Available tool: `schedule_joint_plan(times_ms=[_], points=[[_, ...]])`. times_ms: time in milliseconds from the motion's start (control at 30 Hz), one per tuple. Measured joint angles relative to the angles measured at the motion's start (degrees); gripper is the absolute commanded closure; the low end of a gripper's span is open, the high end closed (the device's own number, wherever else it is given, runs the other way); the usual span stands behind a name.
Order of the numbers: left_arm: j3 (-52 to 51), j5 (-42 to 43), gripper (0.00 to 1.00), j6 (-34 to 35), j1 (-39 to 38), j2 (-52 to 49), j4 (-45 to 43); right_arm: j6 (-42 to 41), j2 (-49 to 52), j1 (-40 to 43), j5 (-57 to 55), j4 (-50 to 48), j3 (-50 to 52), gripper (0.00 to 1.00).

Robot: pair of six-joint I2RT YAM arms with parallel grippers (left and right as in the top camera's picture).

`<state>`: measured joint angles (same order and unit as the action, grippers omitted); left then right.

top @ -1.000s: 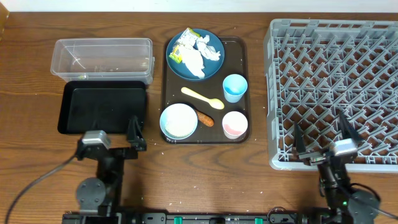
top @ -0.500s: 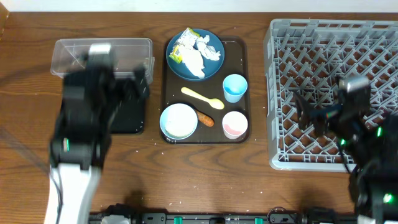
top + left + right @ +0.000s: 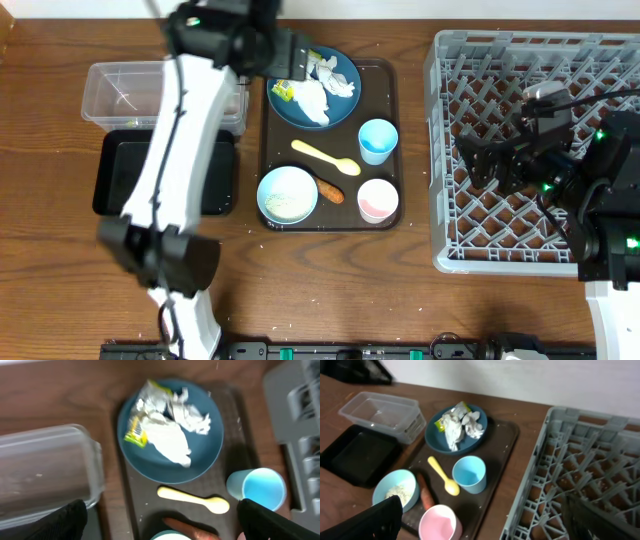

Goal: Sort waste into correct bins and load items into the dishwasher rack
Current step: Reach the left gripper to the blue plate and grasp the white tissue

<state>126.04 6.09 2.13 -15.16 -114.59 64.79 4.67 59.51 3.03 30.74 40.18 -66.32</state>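
The overhead camera looks straight down on the whole worktop point(image 3: 330, 290). The left wrist camera faces down, close above the plate point(image 3: 207, 452). The right wrist camera looks slantwise from the rack point(image 3: 590, 414) toward 10 o'clock. All share plate and spoon point(image 3: 195, 500).

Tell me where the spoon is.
Overhead view, centre: the spoon lies on the brown tray, between the plate and the bowl, left of the blue cup.
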Motion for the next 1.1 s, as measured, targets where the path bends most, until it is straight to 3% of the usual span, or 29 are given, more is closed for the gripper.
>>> schedule_joint_plan(times_ms=[500, 800, 1100], points=[[0.22, -0.55, 0.02, -3.93, -1.68, -16.13, -23.08, 0.0, 0.02, 0.0, 0.7, 5.38, -0.15, 0.01], [0.24, -1.79, 0.02, -4.13, -2.54, -26.36, -25.14, 0.0, 0.02, 0.0, 0.31, 6.29, -0.15, 0.01], [0.24, -3.3, 0.02, -4.13, -2.54, -28.04, -25.68, 0.0, 0.02, 0.0, -0.79, 6.32, -0.15, 0.01]])
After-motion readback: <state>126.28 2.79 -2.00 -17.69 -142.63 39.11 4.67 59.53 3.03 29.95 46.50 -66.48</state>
